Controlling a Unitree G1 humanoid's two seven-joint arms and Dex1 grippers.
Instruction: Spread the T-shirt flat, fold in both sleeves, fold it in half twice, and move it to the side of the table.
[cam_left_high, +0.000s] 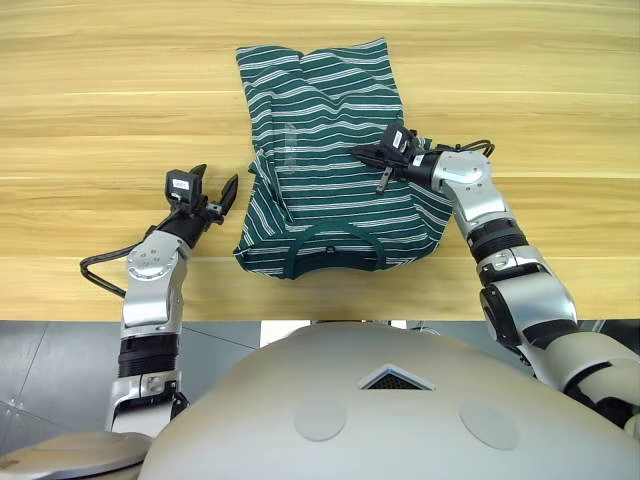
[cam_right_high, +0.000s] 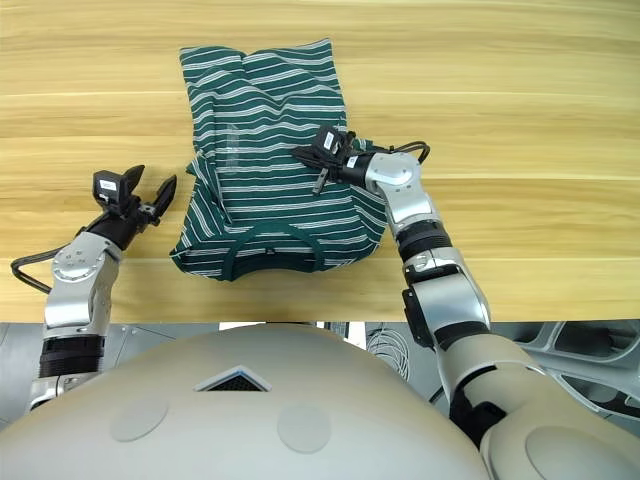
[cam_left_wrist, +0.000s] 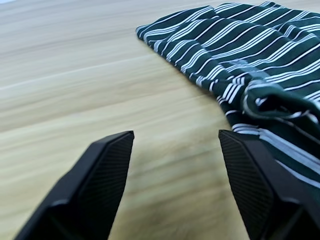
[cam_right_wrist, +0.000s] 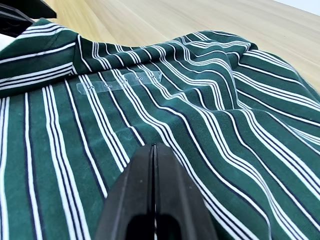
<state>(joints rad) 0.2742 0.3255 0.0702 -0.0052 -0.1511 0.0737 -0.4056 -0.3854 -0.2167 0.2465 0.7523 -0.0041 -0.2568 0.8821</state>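
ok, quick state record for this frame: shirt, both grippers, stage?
shirt: green striped T-shirt on the wooden table, collar nearest the robot
shirt state: not yet folded in half; a rumpled fold of cloth lies over its left side
left gripper: open, beside the shirt's left edge, apart from it
right gripper: shut, over the shirt's right side; cannot tell if it touches the cloth
stage: probably sleeve folding; shirt not yet at the table's side
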